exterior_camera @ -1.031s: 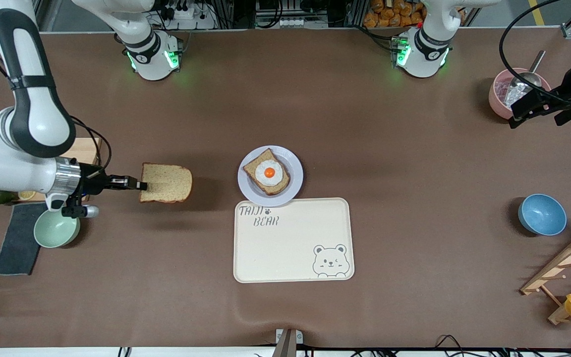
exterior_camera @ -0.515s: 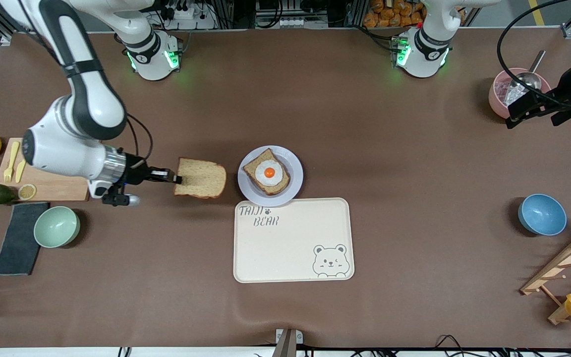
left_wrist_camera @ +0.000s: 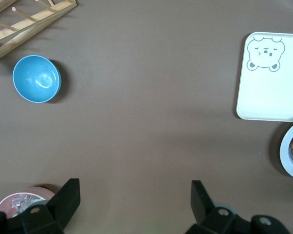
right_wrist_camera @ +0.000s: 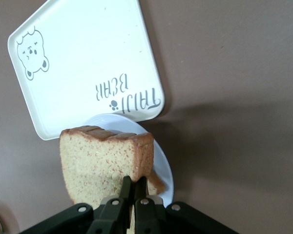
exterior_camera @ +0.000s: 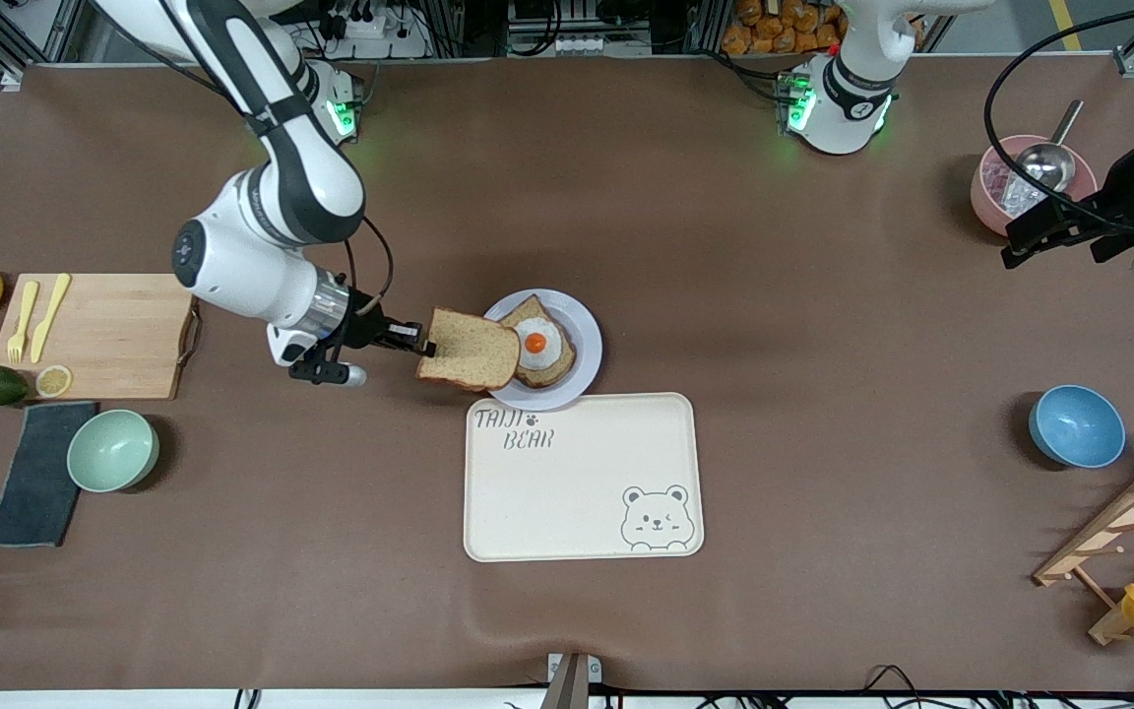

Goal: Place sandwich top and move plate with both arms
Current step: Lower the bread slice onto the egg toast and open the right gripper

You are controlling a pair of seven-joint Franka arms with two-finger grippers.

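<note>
My right gripper (exterior_camera: 426, 347) is shut on the sandwich top (exterior_camera: 469, 350), a plain tan bread slice with a brown crust, and holds it in the air over the edge of the plate (exterior_camera: 588, 340) toward the right arm's end. On the pale round plate lies a bread slice topped with a fried egg (exterior_camera: 535, 343). In the right wrist view the fingers (right_wrist_camera: 127, 187) pinch the slice (right_wrist_camera: 98, 161) above the plate (right_wrist_camera: 162, 166). My left gripper (exterior_camera: 1015, 242) waits open and empty in the air beside the pink bowl; its fingertips (left_wrist_camera: 68, 195) stand wide apart.
A cream bear tray (exterior_camera: 582, 477) touches the plate's nearer edge. A cutting board (exterior_camera: 94, 335) with cutlery, lemons, an avocado, a grey cloth and a green bowl (exterior_camera: 112, 450) sit at the right arm's end. A pink bowl (exterior_camera: 998, 187) with scoop, a blue bowl (exterior_camera: 1076, 425) and a wooden rack sit at the left arm's end.
My right gripper has carried the bread slice from beside the cutting board toward the plate; it now overlaps the plate's edge. The left gripper has barely moved.
</note>
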